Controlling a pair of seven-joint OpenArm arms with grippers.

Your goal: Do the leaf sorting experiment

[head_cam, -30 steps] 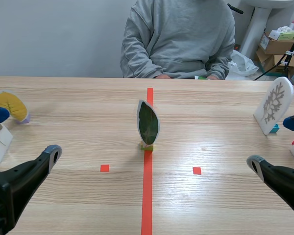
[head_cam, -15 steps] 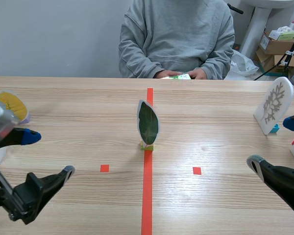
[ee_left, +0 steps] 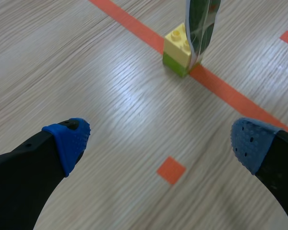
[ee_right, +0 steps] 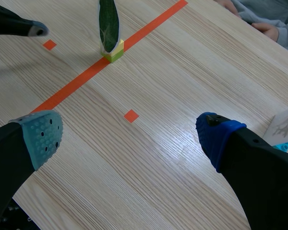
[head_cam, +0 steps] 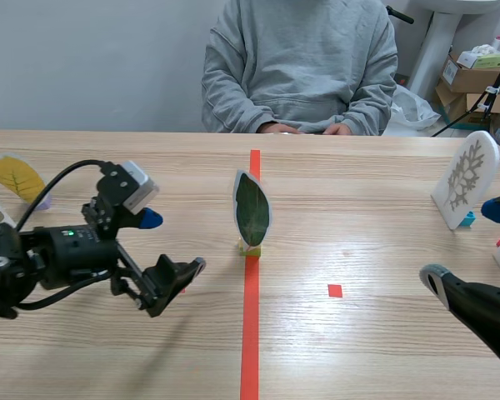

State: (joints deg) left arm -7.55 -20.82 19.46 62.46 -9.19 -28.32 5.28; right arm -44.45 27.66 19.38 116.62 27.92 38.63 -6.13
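Hovering beside green leaf [head_cam: 252, 208], left tool [head_cam: 173, 242] agape

Bright, even room light washes the pale wooden table [head_cam: 383, 192], laying a soft white sheen on the boards just right of the upright green leaf [head_cam: 252, 208], a faint shadow at its foot and a diffuse shadow beneath the left gripper [head_cam: 173, 242] nearby.

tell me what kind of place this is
Likely a robotics lab or test room: a wooden table marked with orange-red tape, a green leaf card on a block, and cardboard boxes behind.
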